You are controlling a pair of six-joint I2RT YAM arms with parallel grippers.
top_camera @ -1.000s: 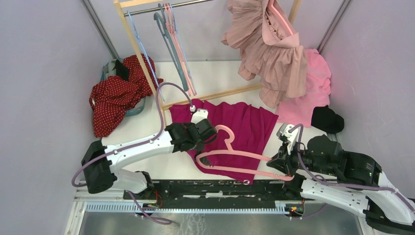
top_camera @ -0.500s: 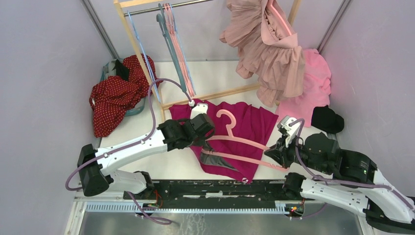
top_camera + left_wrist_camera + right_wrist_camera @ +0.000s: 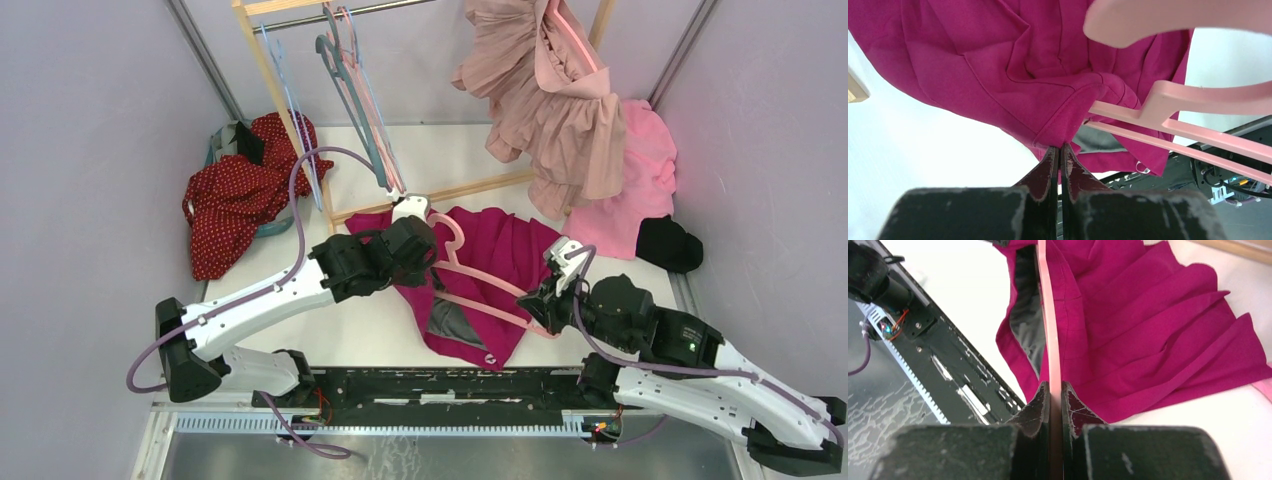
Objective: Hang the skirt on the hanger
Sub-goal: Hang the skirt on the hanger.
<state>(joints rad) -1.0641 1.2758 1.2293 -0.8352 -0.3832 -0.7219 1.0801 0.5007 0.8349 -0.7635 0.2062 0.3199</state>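
Between the two pincers: skirt (image 3: 998, 60) on the table, waistband pinched tight in left gripper (image 3: 1060, 150). Across it, hanger (image 3: 1208, 97), long axis slanting toward right gripper (image 3: 1052, 387), far end clamped there, near tip just beside the pinched waistband.

Bare table (image 3: 345, 335) is free for me at the near edge, left of the skirt (image 3: 505, 250) and pink hanger (image 3: 1198, 97) filling the middle. The wooden rack rail (image 3: 470, 189) and hung hangers (image 3: 350, 90) bar the far side. A red dotted garment (image 3: 235, 195) crowds the left edge, and black cloth (image 3: 667, 243) the right.
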